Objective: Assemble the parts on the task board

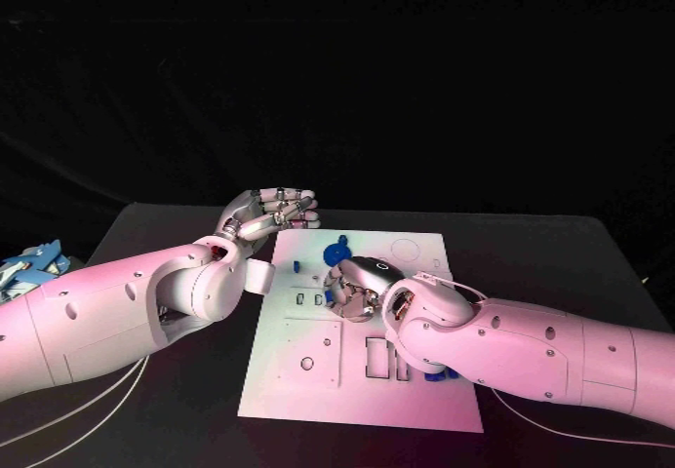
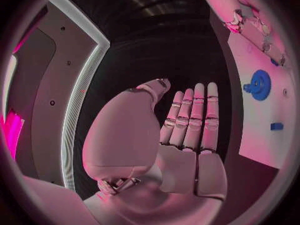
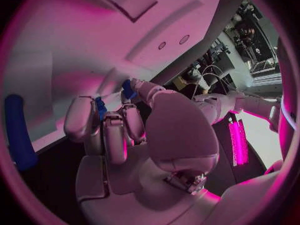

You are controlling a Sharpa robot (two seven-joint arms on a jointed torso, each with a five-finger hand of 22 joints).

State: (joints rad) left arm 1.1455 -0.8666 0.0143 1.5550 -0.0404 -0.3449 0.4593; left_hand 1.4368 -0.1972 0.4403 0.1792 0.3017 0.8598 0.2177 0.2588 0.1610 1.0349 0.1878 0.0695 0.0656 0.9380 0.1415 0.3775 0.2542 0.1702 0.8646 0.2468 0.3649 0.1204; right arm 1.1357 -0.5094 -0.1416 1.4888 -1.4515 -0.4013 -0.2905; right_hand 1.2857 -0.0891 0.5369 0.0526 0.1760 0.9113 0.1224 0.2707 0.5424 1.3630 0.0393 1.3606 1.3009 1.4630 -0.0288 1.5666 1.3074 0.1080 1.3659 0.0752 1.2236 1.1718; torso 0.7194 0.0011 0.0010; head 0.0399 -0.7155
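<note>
The white flat task board (image 1: pixel 317 375) is lying in the middle of the black table (image 1: pixel 563 253). The left hand (image 1: pixel 270 214) is waiting at its far left corner, fingers straight and together, holding nothing. The right hand (image 1: pixel 355 289) is working over the board's middle – fingers curled, pinching a small blue plastic part (image 3: pixel 100 108). It is probably light, stiff and slippery – better taken by its sides. A blue gear (image 2: pixel 259 84) is sitting near the far edge.
</note>
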